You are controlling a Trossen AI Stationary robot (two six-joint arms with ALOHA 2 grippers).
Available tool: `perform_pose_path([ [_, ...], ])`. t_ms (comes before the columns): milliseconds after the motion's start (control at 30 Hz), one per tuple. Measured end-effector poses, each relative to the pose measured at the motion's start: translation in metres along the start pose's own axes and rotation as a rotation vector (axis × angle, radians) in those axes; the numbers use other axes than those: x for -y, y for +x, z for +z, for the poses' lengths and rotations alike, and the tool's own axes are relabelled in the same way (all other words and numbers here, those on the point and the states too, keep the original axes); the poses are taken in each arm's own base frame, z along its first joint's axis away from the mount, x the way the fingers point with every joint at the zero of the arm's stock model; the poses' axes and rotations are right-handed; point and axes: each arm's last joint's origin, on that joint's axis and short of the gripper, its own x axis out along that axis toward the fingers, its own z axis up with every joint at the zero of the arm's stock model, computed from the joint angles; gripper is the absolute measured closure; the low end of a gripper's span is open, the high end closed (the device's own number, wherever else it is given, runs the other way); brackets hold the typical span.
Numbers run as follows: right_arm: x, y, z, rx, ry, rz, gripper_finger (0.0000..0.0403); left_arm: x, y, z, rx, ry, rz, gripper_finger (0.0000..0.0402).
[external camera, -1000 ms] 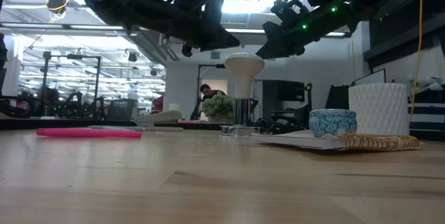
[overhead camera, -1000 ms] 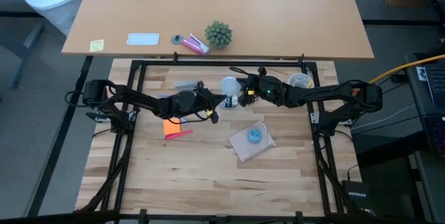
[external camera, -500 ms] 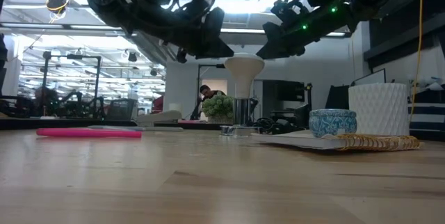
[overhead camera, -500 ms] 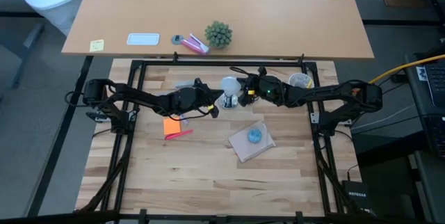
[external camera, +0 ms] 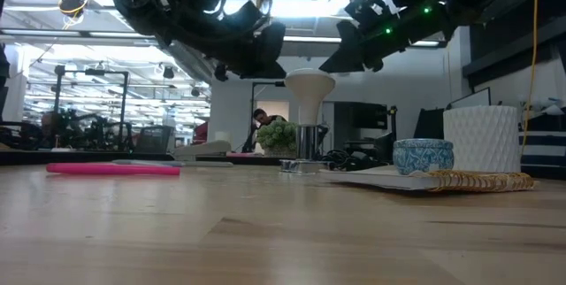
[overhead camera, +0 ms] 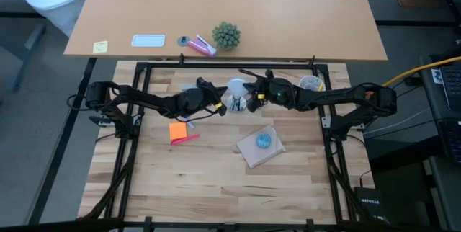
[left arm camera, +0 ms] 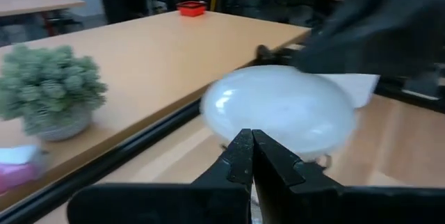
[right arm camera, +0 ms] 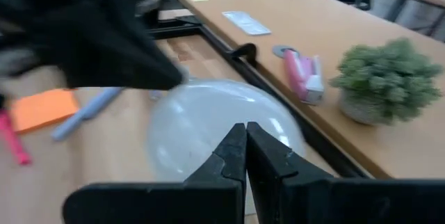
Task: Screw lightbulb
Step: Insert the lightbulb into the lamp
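The lightbulb stands upright near the back middle of the worktop, its frosted globe on top and its neck down in a shiny metal socket. Both arms reach in from either side: the left hand hangs just beside the globe on its left, the right hand just beside it on its right, both slightly above it in the low view. In each wrist view the two dark fingers lie pressed together with nothing between them, so neither hand holds the bulb. To screw it well, I judge one hand needs to spread its fingers, settle squarely around the globe's widest part and turn in short twists with light pressure — a tilted grip could cross the thread or tip the socket. The surface is pale wood planking inside a black frame; on it lie an orange note, a pink pen and a small blue pot on a mat. Beyond is a tan table with a small green plant, and a lit workshop room
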Motion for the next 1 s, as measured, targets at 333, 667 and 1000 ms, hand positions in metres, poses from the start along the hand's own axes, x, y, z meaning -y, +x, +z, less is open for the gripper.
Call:
perform_pose_path([
  [333, -0.004, 0.0, 0.001, 0.01, 0.025, 0.118, 0.0391, -0.015, 0.007, 0.0, -0.001, -0.042, 0.076, 0.0401],
  [667, -0.004, 0.0, 0.001, 0.016, 0.028, 0.113, 0.0391, -0.025, 0.012, 0.01, 0.086, -0.081, 0.104, 0.0402],
  [1000, -0.003, 0.0, 0.001, 0.017, 0.029, 0.108, 0.0391, -0.008, 0.006, 0.02, 0.172, -0.066, -0.159, 0.0401],
])
